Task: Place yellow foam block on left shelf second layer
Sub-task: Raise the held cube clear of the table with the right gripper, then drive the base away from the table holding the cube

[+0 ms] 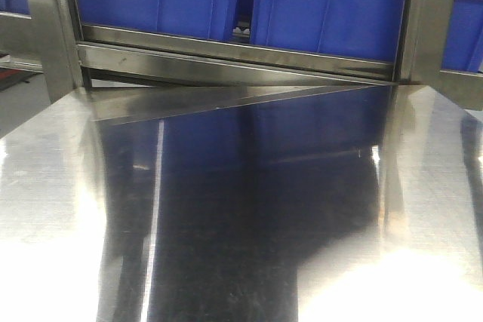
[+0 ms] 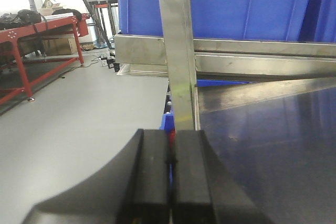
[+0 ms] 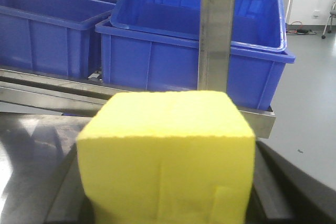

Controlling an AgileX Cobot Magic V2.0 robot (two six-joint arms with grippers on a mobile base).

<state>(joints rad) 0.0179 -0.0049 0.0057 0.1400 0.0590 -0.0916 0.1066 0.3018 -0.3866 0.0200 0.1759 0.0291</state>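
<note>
Steel table point(image 1: 68, 186) | L gripper point(image 2: 169, 182) closed | R gripper point(image 3: 173, 192) clamps yellow foam block point(image 3: 168, 140)

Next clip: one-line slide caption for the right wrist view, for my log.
The right tool holds the yellow foam block before blue bins on a steel shelf behind an upright post.

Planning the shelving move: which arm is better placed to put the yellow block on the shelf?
Right. The block sits between its jaws, facing the shelf post and blue bins. The left gripper is shut, holding nothing.
</note>
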